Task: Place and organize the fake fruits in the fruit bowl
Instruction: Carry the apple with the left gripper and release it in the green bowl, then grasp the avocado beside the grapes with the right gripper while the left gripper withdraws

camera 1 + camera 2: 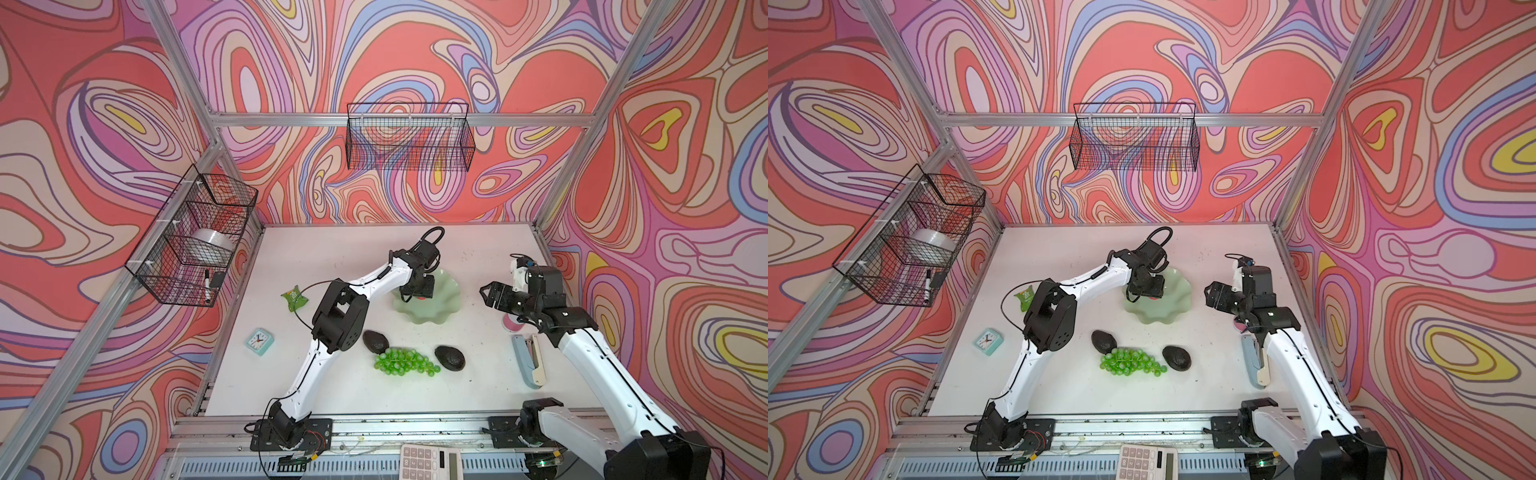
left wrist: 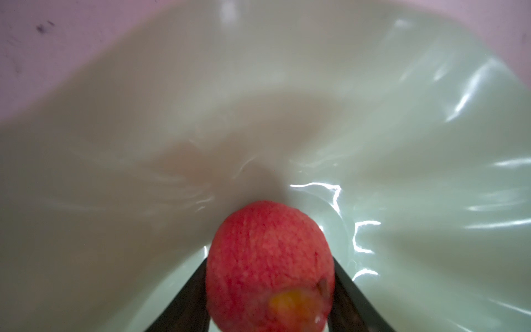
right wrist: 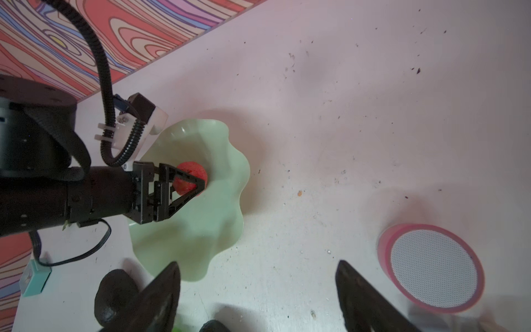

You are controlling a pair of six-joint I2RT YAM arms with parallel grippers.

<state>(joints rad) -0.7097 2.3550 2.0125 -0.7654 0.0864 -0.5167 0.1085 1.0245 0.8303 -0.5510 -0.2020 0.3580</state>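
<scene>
Above table [image 1: 457, 257], left end effector [image 3: 202, 184] angles into fruit bowl [image 1: 444, 307] around apple [image 2: 267, 253], grip unclear; right end effector [image 3: 258, 264] spread.

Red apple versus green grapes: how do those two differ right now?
The red apple is one matte red ball; the green grapes are a bunch of glossy see-through beads. The red apple is over the fruit bowl, between the fingers of the left tool; the green grapes lie on the table. Both are fake fruit.

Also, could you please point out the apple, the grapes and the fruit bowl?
apple [image 2: 270, 258]: left wrist view, middle of its red skin.
grapes [image 1: 401, 362]: a top view, centre of the bunch.
fruit bowl [image 1: 440, 309]: a top view, bare wall near its front rim.
</scene>
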